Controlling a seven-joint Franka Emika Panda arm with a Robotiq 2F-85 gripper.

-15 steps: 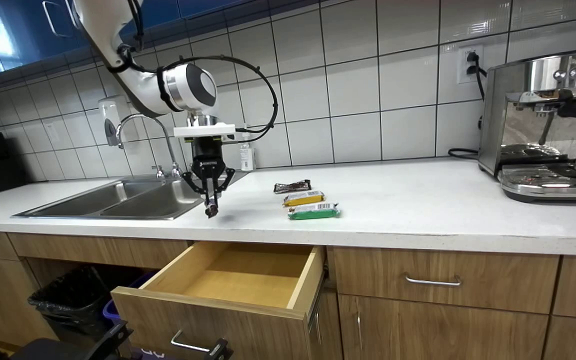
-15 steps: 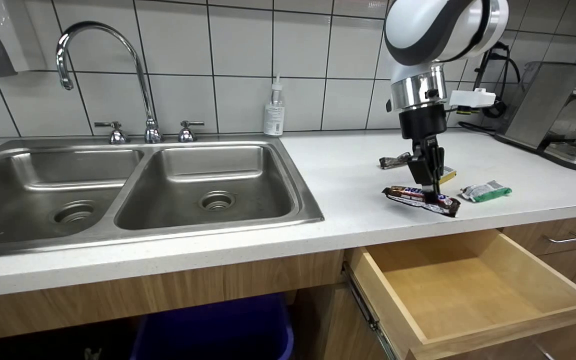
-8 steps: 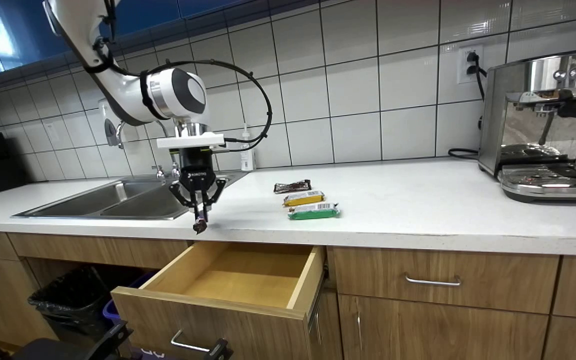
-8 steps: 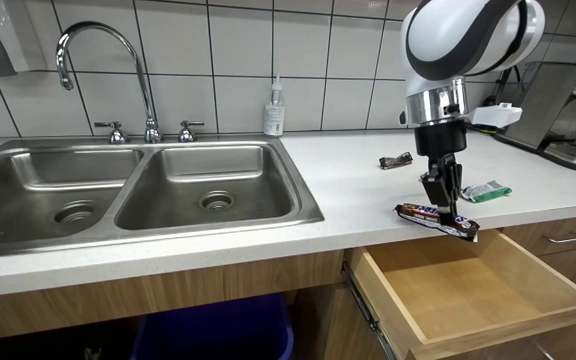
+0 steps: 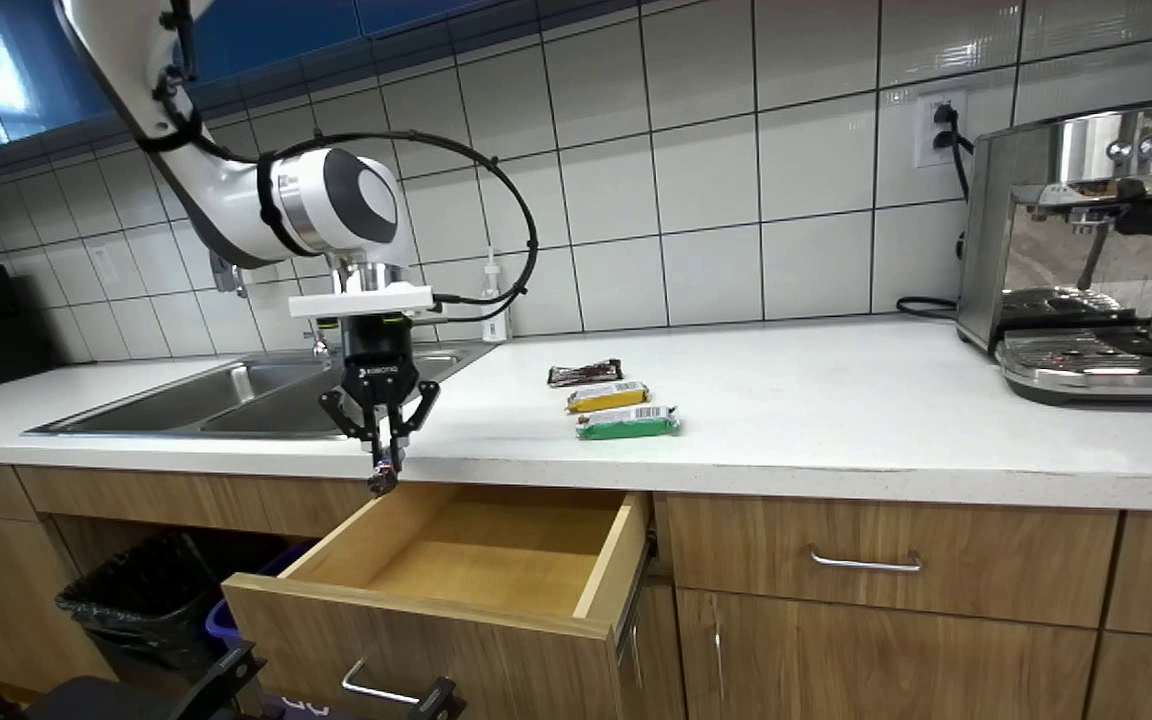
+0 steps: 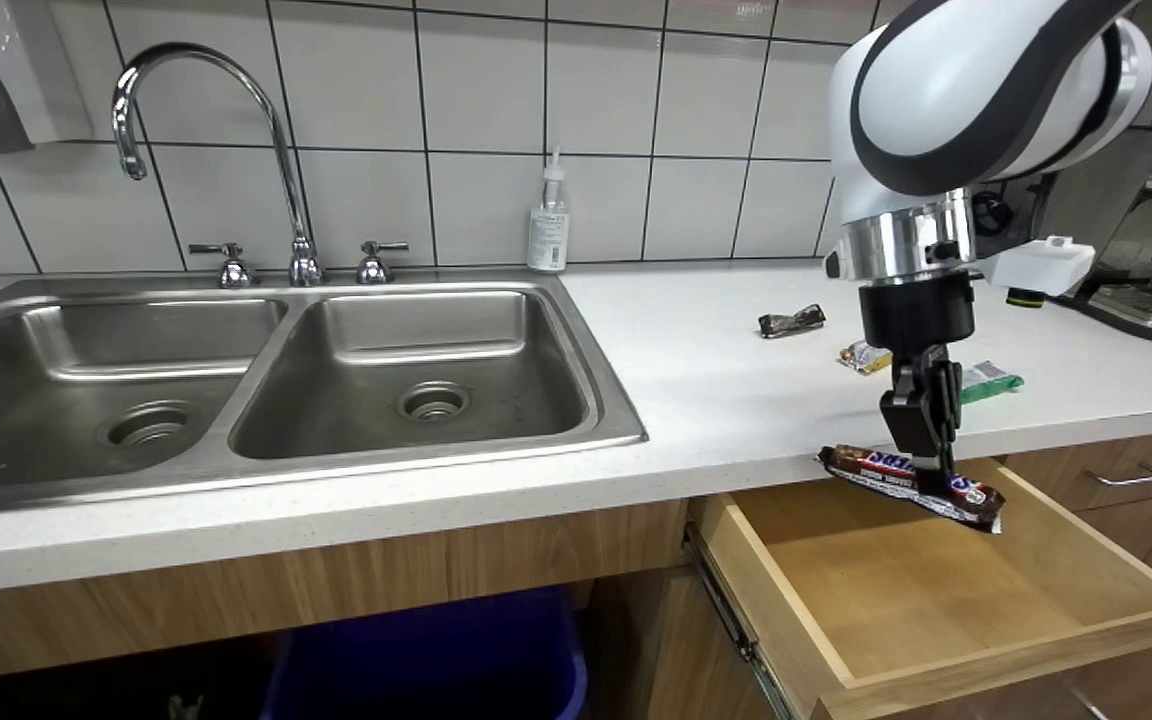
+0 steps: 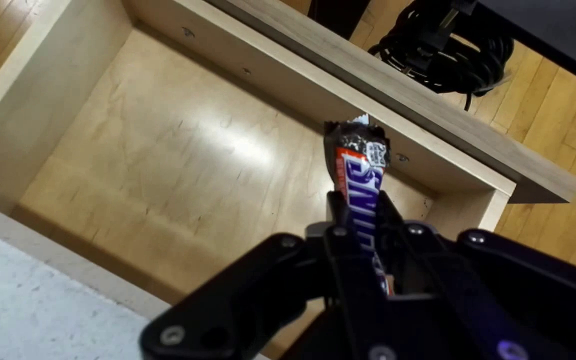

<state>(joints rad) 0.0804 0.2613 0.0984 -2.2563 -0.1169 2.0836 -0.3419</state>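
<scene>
Over the open drawer (image 6: 986, 590), the tool (image 7: 361, 201) is clamped on the Snickers bar (image 6: 871, 471), both ends sticking out past the grip. Bar is clear of the drawer's bottom. On the worktop (image 5: 816, 400): dark bar (image 5: 584, 374), yellow bar (image 5: 607, 397), green bar (image 5: 627, 424), lying in a row, apart from the tool.

In an exterior view we see the hand (image 6: 934, 483) gripping a brown-wrapped bar (image 6: 871, 472) over the pulled-out drawer (image 6: 996, 590), while a dark packet (image 6: 792, 321), a yellow packet (image 6: 865, 357) and a green packet (image 6: 991, 382) lie on the surface (image 6: 696, 370).
</scene>
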